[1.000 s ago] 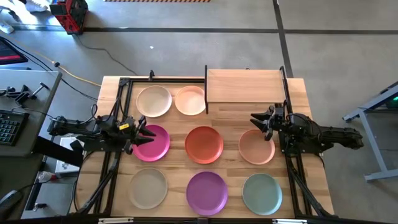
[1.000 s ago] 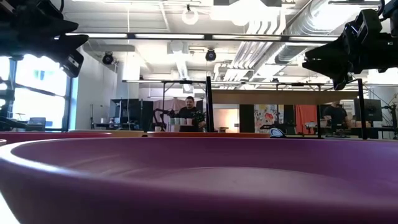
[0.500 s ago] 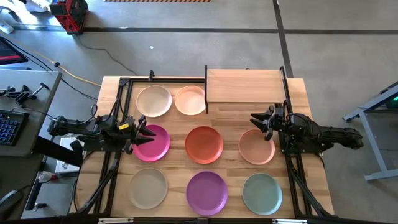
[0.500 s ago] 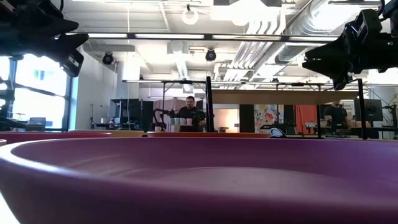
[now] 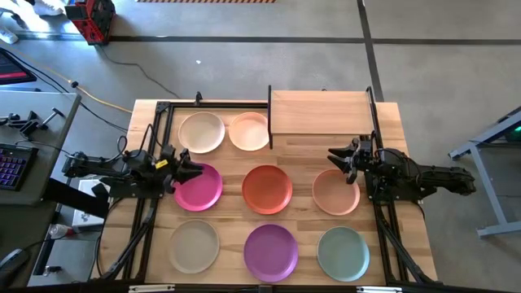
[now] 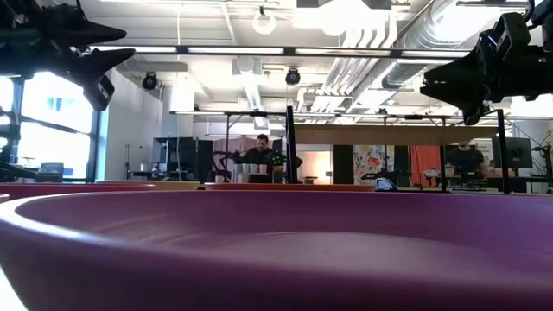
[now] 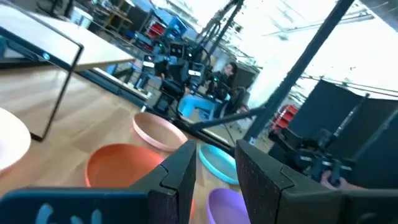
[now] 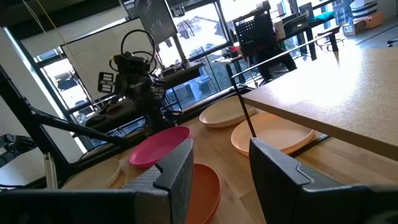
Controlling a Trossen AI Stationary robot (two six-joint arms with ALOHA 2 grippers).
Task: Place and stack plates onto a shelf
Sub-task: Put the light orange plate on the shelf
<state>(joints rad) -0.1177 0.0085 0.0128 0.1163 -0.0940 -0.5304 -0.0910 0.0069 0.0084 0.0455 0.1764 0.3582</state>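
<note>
Plates: all eight lie singly on the counter [image 5: 411,236]; none is stacked or shelved. Near row: beige plate [image 5: 194,246], purple plate [image 5: 271,250], grey-green plate [image 5: 343,252]. Middle row: magenta plate [image 5: 202,189], orange plate [image 5: 267,189], salmon plate [image 5: 334,194]. Far row: cream plate [image 5: 202,132], peach plate [image 5: 249,131], beside the bare shelf [image 5: 319,112]. The left gripper [image 5: 192,170] stands open and empty over the magenta plate's edge. The right gripper [image 5: 334,157] stands open and empty over the salmon plate's edge.

Eight round shallow plates [image 5: 268,189] flat on the counter [image 5: 407,203], in three rows, none stacked. Magenta plate [image 5: 200,186] flat like the others. Light-wood shelf [image 5: 319,112] bare at the far right, beside the peach plate [image 5: 249,131].
</note>
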